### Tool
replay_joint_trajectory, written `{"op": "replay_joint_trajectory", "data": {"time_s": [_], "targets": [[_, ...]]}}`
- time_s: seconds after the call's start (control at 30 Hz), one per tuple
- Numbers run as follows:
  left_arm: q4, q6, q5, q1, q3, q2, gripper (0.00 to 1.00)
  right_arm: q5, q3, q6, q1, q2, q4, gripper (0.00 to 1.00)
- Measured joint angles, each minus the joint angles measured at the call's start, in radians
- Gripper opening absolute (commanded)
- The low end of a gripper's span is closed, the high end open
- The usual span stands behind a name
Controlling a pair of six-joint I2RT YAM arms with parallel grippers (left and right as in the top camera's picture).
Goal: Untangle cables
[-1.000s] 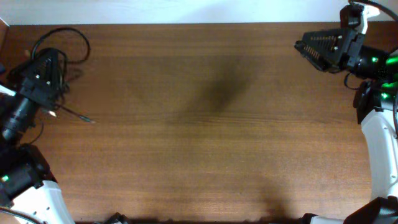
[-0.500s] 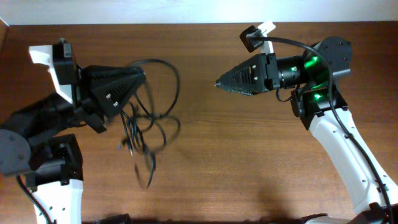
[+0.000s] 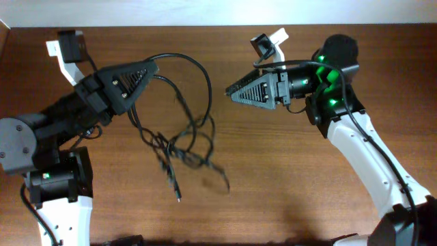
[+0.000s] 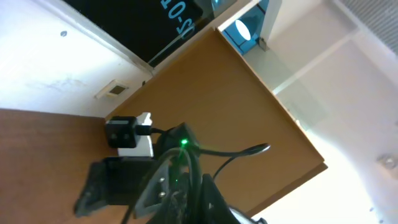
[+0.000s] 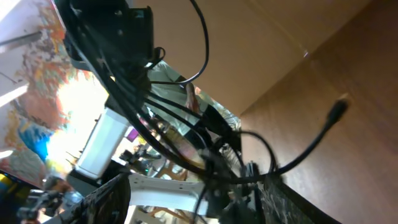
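item: table (image 3: 287, 198), brown wood grain, taking up almost the whole overhead view.

item: plug (image 3: 179, 199), small, at the end of one cord, lying or hanging lowest in the overhead view and nearest the front edge, left of centre.

item: cables (image 3: 184, 140), thin black cords in one tangle, spreading between the two arms. the upper loops are arching high and running back to the left tip. the lower loops are showing blurred, so whether they are touching the wood cannot be told.

item: left gripper (image 3: 151, 66), pointing right and slightly away. its jaws are looking pinched together on the cables, which are fanning out from its tip. its own wrist view is not showing the fingers clearly.

item: right gripper (image 3: 231, 96), pointing left, its tip sitting just beside the outermost loop. in the right wrist view its fingers (image 5: 102, 200) are standing wide apart at the bottom corners, and several cords are crossing in front of the gap. a second plug (image 5: 336, 111) is sticking out to the right there. whether any cord is touching the fingers cannot be told.

item: wrist camera (image 3: 261, 44), black on a white bracket, riding above the right gripper.

item: white wall (image 3: 205, 12), running along the far edge.
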Motion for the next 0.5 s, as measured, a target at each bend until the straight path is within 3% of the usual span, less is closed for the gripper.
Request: {"op": "replay_joint_trajectory", "data": {"time_s": [0.17,0.27,0.33,0.43,0.5], "targets": [[-0.097,-0.065,-0.116,-0.009,0.000,0.002,0.01,0.029,0.000,-0.148,0.000,0.001,0.037,0.67],[-0.097,-0.086,-0.195,-0.083,0.000,0.002,0.02,0.071,0.000,-0.301,0.002,0.001,0.037,0.73],[-0.097,-0.087,-0.227,-0.101,0.000,0.003,0.02,0.152,0.004,-0.341,0.008,0.000,-0.069,0.73],[-0.097,-0.090,-0.235,-0.102,0.000,0.006,0.03,0.440,0.014,-0.439,0.008,0.002,-0.509,0.74],[-0.098,-0.090,-0.234,-0.102,0.000,0.008,0.03,0.658,0.006,-0.517,0.016,0.006,-0.695,0.76]]}}
